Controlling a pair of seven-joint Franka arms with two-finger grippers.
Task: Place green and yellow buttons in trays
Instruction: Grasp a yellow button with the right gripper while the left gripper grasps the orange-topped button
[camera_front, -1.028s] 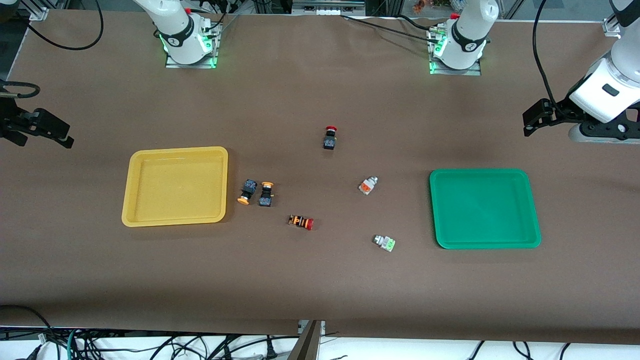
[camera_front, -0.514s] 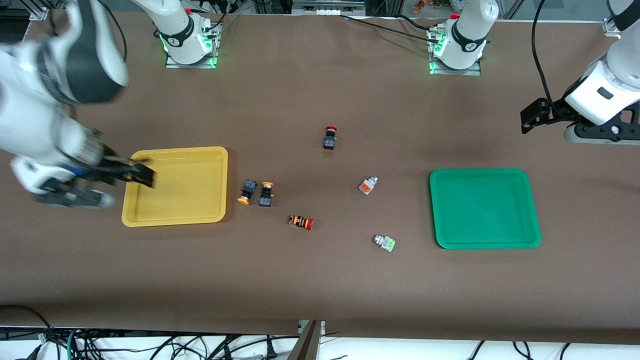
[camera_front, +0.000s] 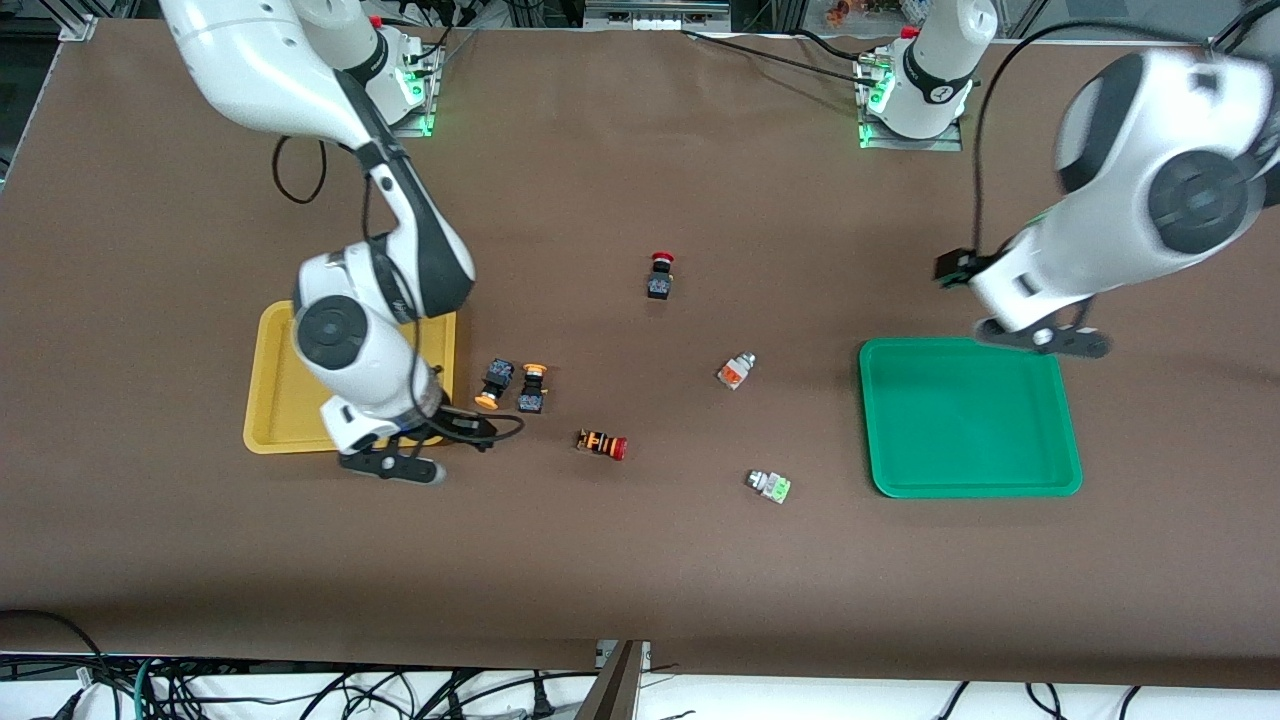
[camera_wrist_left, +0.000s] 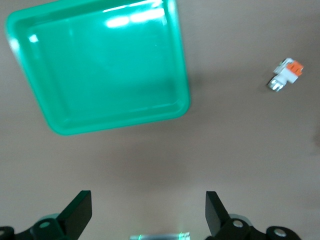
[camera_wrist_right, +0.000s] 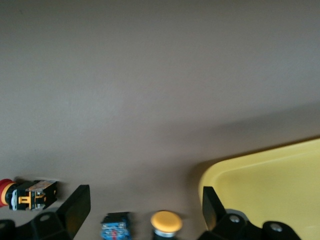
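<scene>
Beside yellow tray (camera_front: 262, 400), toward the middle of the table: two yellow-cap buttons (camera_front: 512, 385), side by side, caps pointing opposite ways. Right gripper (camera_wrist_right: 142, 207) empty, jaws wide, over tray's corner nearest them — closer arm. Left gripper (camera_wrist_left: 148, 212) empty, wide open, above green tray (camera_front: 1068, 470) edge.

Counter (camera_front: 640, 560): trays (camera_front: 285, 400) (camera_front: 970, 420) at its two ends; buttons (camera_front: 494, 383) (camera_front: 532, 388) (camera_front: 736, 371) (camera_front: 769, 486) lie between them, outside both.
</scene>
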